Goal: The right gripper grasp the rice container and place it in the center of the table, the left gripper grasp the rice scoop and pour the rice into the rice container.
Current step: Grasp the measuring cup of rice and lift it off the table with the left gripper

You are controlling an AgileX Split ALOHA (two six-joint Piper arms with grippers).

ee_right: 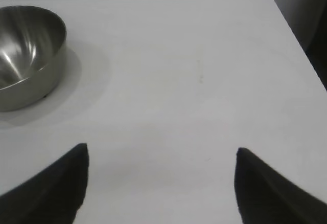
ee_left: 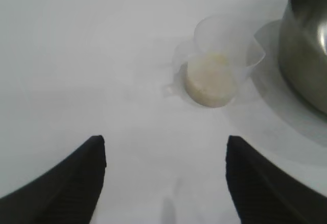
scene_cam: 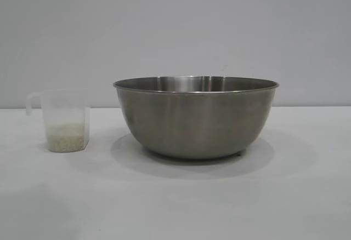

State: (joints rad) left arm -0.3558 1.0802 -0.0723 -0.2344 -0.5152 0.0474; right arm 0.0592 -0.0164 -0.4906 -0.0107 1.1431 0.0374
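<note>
Rice container (scene_cam: 196, 118) sits upright on the table (scene_cam: 285, 196), slightly right of middle, empty as far as I can see. Rice scoop (scene_cam: 64, 120) stands just left of it, apart, rice (scene_cam: 67, 138) low inside. My left gripper (ee_left: 166, 175) hangs spread wide over the scoop, holding nothing; my right gripper (ee_right: 161, 183) is also wide apart, bowl off to one side. No step started, I judge. Next: right reaches for the bowl rim.
</note>
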